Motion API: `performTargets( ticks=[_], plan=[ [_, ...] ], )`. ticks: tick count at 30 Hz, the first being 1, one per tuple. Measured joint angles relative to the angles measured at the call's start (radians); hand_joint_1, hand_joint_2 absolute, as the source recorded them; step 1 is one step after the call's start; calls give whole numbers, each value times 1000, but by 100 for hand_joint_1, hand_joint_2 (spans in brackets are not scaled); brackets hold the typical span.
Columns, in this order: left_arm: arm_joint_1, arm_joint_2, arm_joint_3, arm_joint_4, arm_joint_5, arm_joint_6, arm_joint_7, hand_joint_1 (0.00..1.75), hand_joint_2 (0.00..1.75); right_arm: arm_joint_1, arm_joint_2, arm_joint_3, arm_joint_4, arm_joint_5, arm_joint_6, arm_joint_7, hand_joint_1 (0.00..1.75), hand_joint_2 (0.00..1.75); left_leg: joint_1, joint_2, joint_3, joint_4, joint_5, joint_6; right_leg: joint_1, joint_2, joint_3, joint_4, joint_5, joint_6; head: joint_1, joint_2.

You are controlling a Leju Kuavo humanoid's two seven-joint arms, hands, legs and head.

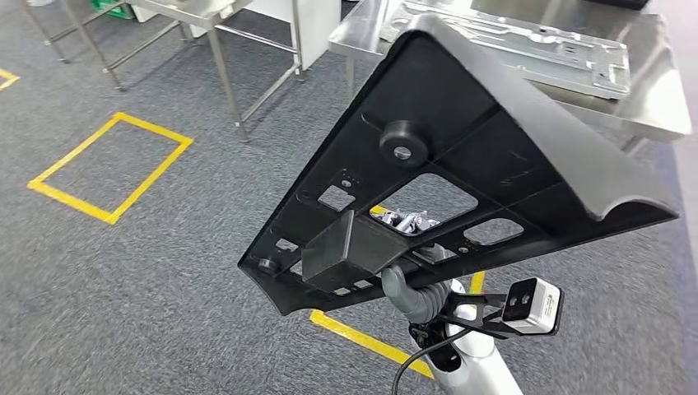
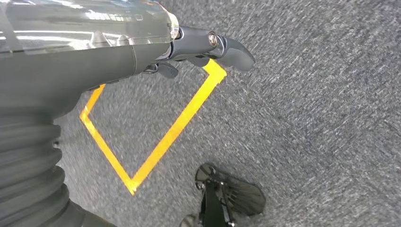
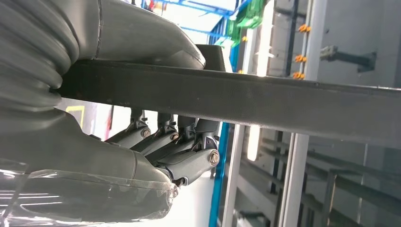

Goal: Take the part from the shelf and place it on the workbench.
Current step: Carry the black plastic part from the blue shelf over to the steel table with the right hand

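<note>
Up in front of the head camera, the black part [image 1: 486, 156] was held high in the air, a big flat oblong panel with cut-outs, a round knob and a boxy block on its underside, tilted so one long edge rose toward the far side. The right robot hand [image 1: 405, 280] gripped it from below near the middle of the lower long edge; in the wrist view the right robot hand [image 3: 170, 146] had its dark fingers [image 3: 189, 163] curled up against one face of the panel's edge [image 3: 265, 101] and its thick thumb pressed on the other face, so the part was clamped between them. Beyond the part stood the steel table [image 1: 658, 107], with a grey metal plate [image 1: 560, 49] lying flat on its top; the part hung in the air short of it, not touching. Over on the other side, the left robot hand [image 2: 198, 47] hung above the grey carpet floor [image 2: 321, 104], holding nothing, fingers loosely bent and apart. A yellow tape square [image 2: 156, 142] lay on the carpet beneath it, and another yellow tape outline [image 1: 111, 164] was marked on the floor to the left near the legs of a metal frame [image 1: 247, 74].
</note>
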Motion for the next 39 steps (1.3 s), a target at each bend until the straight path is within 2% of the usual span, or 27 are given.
performTargets(
  ticks=[1, 2, 3, 5, 7, 9, 10, 12, 14, 15, 16, 17, 18, 20, 22, 24, 25, 27, 29, 30, 31, 32, 33, 34, 36, 37, 39],
  plan=[
    [1, 0, 0, 0, 0, 0, 1, 0, 175, 1, 0, 0, 3, 0, 0, 0, 136, 175, 0, 14, 1, 0, -2, -1, -2, -3, -10, 19, 3, 2, 0, 0],
    [0, 0, 0, 0, -1, 0, 1, 0, 175, 1, -1, 0, 5, -1, 0, 0, 136, 175, 0, 26, 2, 1, -4, -2, -3, -7, 3, -5, 24, 3, 0, 0],
    [-1, 0, 1, 0, -1, 0, 2, 0, 175, 2, -1, 0, 7, -1, 0, 0, 136, 175, 0, 37, 5, 2, -6, -5, -4, -17, 35, -65, 58, 2, 0, 0],
    [-2, 0, 1, 0, -2, 0, 3, 0, 175, 1, -1, 0, 10, -1, 1, 0, 136, 175, -4, 57, 11, 5, -14, -14, 2, -61, 111, -208, 112, -8, 0, 0],
    [-1, -1, 1, 0, -2, 0, 6, 0, 175, 0, -1, 0, 11, -3, 3, -2, 136, 175, -10, 76, 17, 6, -21, -25, 11, -83, 143, -274, 125, -22, 0, 0],
    [-3, -1, 1, 0, -4, 0, 10, 0, 175, 0, -1, 1, 13, -4, 4, -4, 136, 175, -10, 98, 23, 5, -27, -36, 13, -59, 142, -280, 124, -34, 0, 0],
    [-5, -1, 1, 0, -4, 0, 12, 0, 175, -1, -1, 1, 14, -5, 4, -5, 136, 175, -7, 92, 25, 11, -34, -42, 11, -47, 145, -283, 126, -39, 0, 0],
    [-7, -2, 1, 0, -6, -4, 13, 0, 175, -3, 0, 1, 16, -6, 6, -6, 136, 175, -2, 46, 1, 75, -77, -51, 6, -24, 150, -290, 130, -51, -1, 0],
    [-5, -1, 1, 0, -6, -9, 13, 0, 175, -5, 2, 2, 19, -7, 6, -7, 136, 175, 0, -3, -65, 211, -139, -55, 5, 0, 150, -290, 131, -57, -1, 0],
    [-4, -1, 1, 0, -6, -11, 13, 0, 175, -4, 2, 2, 22, -8, 6, -7, 136, 175, 0, -12, -97, 268, -156, -56, 6, 14, 150, -290, 131, -58, 0, 0],
    [-3, -1, 1, 0, -5, -13, 13, 0, 175, -4, 2, 2, 24, -8, 6, -7, 136, 175, 0, -15, -116, 296, -153, -56, 7, 29, 151, -289, 131, -58, 0, 0],
    [-2, 0, 1, 0, -4, -14, 13, 0, 175, -3, 2, 2, 26, -8, 6, -7, 136, 175, 0, -17, -117, 283, -130, -54, 7, 45, 152, -288, 130, -58, 0, 0],
    [-1, 0, 1, 0, -3, -15, 13, 0, 175, -3, 2, 2, 28, -8, 6, -7, 136, 175, 0, -23, -100, 233, -92, -52, 7, 60, 153, -286, 130, -57, 0, 0],
    [0, 0, 1, 0, -3, -15, 12, 0, 175, -3, 2, 2, 29, -9, 6, -7, 136, 175, 2, -63, -44, 92, -23, -43, 7, 86, 154, -283, 127, -51, 0, 0],
    [-3, 1, 1, 0, -4, -15, 12, 0, 175, -3, 2, 2, 31, -10, 6, -7, 136, 175, 2, -95, -14, 21, -3, -34, 5, 107, 148, -280, 128, -40, -1, 0],
    [-8, 2, 1, 0, -6, -16, 12, 0, 175, -2, 1, 2, 32, -10, 6, -7, 136, 175, -1, -83, -11, 15, -2, -23, 1, 128, 143, -283, 132, -25, 0, 0],
    [-10, 1, 1, 0, -7, -17, 12, 0, 175, -2, 1, 2, 32, -11, 6, -7, 136, 175, 0, -71, -9, 11, 0, -16, 2, 123, 140, -279, 129, -19, 0, 0],
    [-9, -1, 1, 0, -9, -19, 12, 0, 175, -4, 0, 2, 33, -12, 6, -7, 136, 175, 3, -45, -4, 1, 5, -2, 4, 74, 113, -223, 94, -11, 0, 0],
    [-6, -1, 1, 0, -11, -21, 12, 0, 175, -4, -1, 2, 35, -13, 6, -8, 136, 175, 0, -18, -4, 0, 5, 4, 3, 17, 50, -94, 31, -6, 0, 0],
    [-4, -1, 1, 0, -12, -22, 12, 0, 175, -4, -1, 2, 37, -14, 6, -8, 136, 175, -2, -5, -4, 0, 4, 5, 1, 5, 18, -32, 10, -3, 0, 0],
    [-3, -1, 1, 0, -12, -23, 12, 0, 175, -3, -2, 2, 39, -15, 6, -8, 136, 175, -2, 9, -4, 1, 2, 5, -1, 0, 1, 1, 5, -1, 0, 0],
    [-4, -1, 1, 0, -13, -24, 12, 0, 175, -2, -3, 2, 41, -16, 6, -8, 136, 175, -3, 21, -3, 2, 1, 4, -2, -5, 4, -7, 19, -1, 0, 0],
    [-6, -1, 1, 0, -14, -25, 12, 0, 175, -2, -3, 2, 42, -16, 6, -9, 136, 175, -3, 33, -1, 2, -2, 2, -2, -12, 30, -56, 49, -2, 0, 0],
    [-7, -2, 1, 0, -14, -25, 12, 0, 175, -2, -4, 2, 42, -16, 6, -9, 136, 175, -4, 44, 2, 3, -4, -1, -1, -29, 72, -132, 84, -6, 0, 0],
    [-9, -2, 1, 0, -15, -25, 11, 0, 175, -3, -3, 2, 42, -16, 6, -9, 136, 175, -8, 62, 8, 4, -10, -9, 6, -67, 137, -255, 124, -17, 0, 0],
    [-9, -3, 1, 0, -15, -26, 10, 0, 175, -3, -3, 2, 42, -16, 4, -10, 136, 175, -9, 69, 11, 4, -13, -15, 10, -77, 150, -282, 129, -22, 0, 0],
    [-11, -3, 1, 0, -15, -28, 8, 0, 175, -3, -3, 2, 42, -15, -5, -10, 136, 175, -10, 84, 15, 1, -15, -27, 13, -64, 149, -288, 130, -30, 0, 0]
  ],
)
